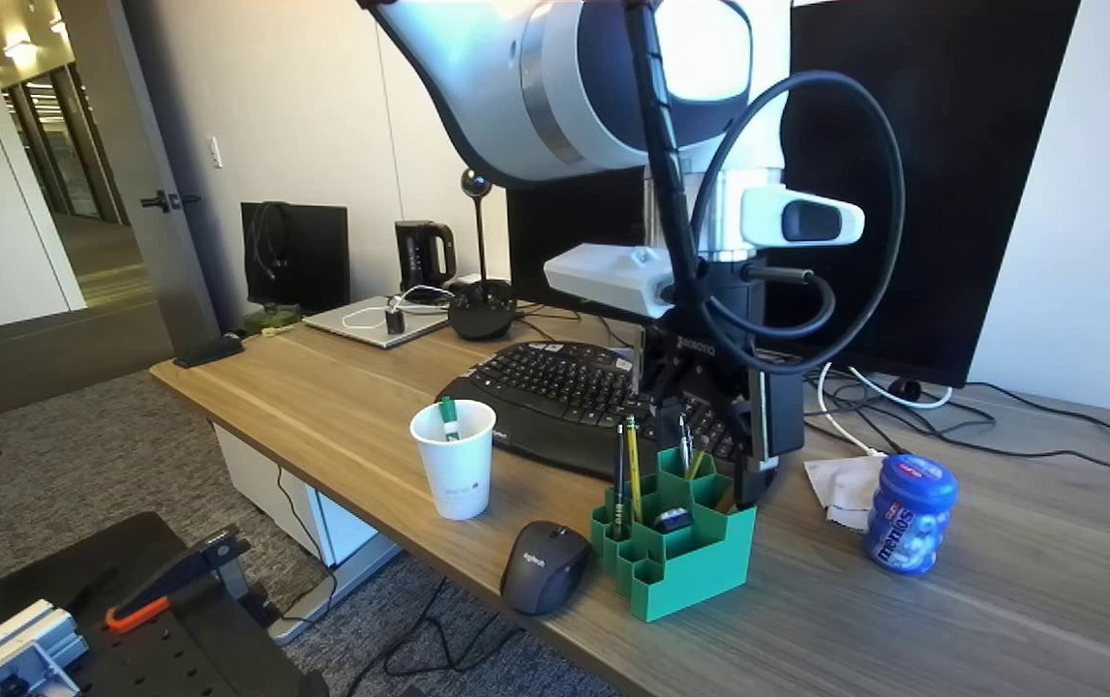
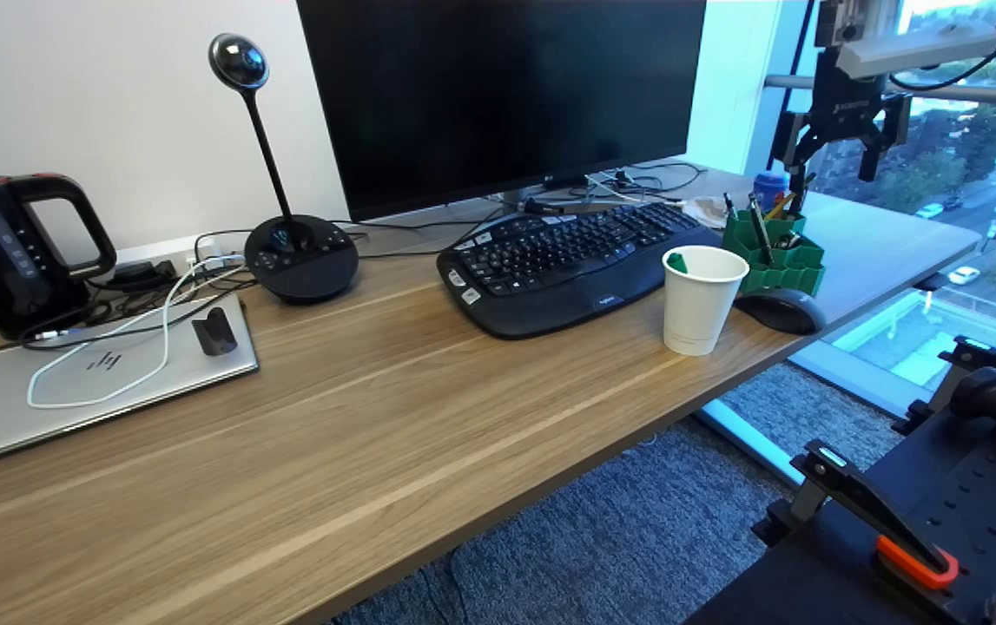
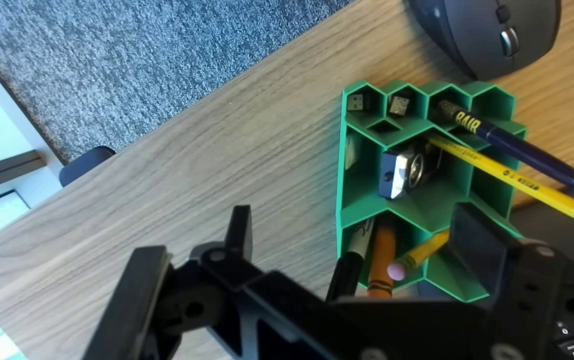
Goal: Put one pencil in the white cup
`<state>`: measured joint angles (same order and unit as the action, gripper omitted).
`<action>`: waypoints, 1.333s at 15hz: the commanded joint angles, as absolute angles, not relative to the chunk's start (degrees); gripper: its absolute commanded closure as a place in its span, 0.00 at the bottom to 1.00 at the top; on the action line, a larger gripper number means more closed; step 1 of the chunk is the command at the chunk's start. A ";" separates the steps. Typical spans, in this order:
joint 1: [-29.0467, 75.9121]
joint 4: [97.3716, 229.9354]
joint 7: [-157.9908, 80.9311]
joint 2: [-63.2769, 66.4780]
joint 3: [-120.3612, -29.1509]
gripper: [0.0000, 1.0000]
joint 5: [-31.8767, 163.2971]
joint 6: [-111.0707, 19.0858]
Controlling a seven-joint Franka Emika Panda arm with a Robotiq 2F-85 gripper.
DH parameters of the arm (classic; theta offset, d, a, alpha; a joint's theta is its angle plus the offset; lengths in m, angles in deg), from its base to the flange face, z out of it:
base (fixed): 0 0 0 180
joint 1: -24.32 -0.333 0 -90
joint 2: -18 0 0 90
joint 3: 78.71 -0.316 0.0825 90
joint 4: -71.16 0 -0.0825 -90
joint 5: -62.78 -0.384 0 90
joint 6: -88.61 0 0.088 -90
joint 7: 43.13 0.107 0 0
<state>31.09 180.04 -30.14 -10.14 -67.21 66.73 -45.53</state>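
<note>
Jaws apart, short pencil (image 3: 423,251) near, white cup (image 1: 458,477) farther.

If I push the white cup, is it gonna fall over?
The cup might tip, because it's narrower at the bottom than the top. It's probably light too: it looks thin-walled, and only a green marker shows inside. It stands near the edge of the desk, so a hard push could perhaps knock it off.
</note>
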 commanded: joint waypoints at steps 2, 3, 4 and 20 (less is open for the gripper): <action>31.46 180.15 -30.57 -9.53 -68.08 0.00 65.36 -44.72; 31.52 180.22 -30.83 -9.46 -68.28 0.00 65.13 -44.83; 31.54 180.24 -30.96 -9.43 -68.44 0.00 64.92 -44.91; 31.85 178.46 -31.31 -10.04 -69.34 0.00 62.22 -44.84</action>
<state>31.15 179.48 -30.28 -10.14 -68.54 63.64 -45.53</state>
